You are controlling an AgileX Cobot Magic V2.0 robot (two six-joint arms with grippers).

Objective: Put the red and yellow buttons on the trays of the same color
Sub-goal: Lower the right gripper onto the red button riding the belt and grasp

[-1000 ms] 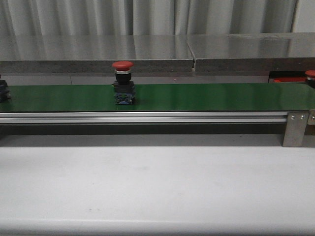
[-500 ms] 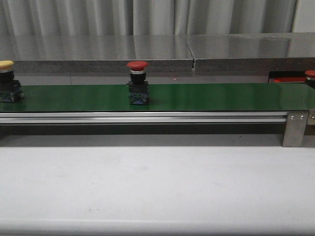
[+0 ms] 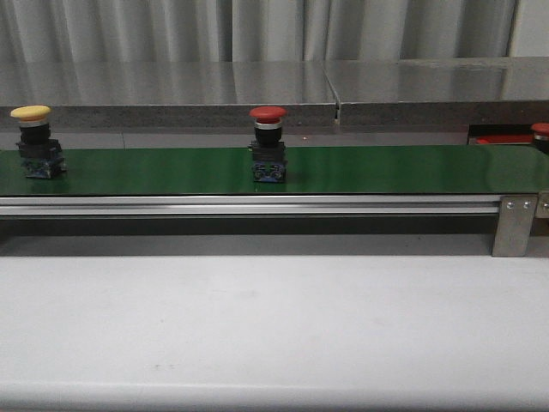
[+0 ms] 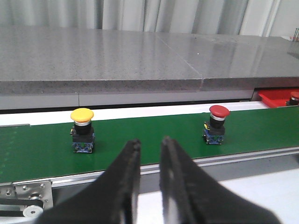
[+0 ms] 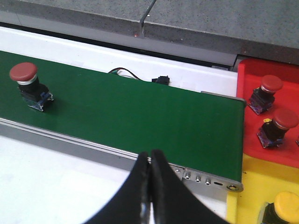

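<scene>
Green conveyor belt (image 3: 386, 167) carries a red button (image 3: 268, 144) at 12 and a yellow button (image 3: 34, 141) at 9 toward the trays, so the left gripper (image 4: 148, 148), slightly spread, and the right gripper (image 5: 149, 161), pressed together, wait empty.

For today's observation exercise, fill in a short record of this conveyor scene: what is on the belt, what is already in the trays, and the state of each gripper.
belt: green conveyor belt
on belt: yellow button at left, red button near middle, both upright
red tray: three red buttons inside
yellow tray: one yellow button showing at the picture's edge
left gripper: slightly open, empty
right gripper: shut, empty
</scene>
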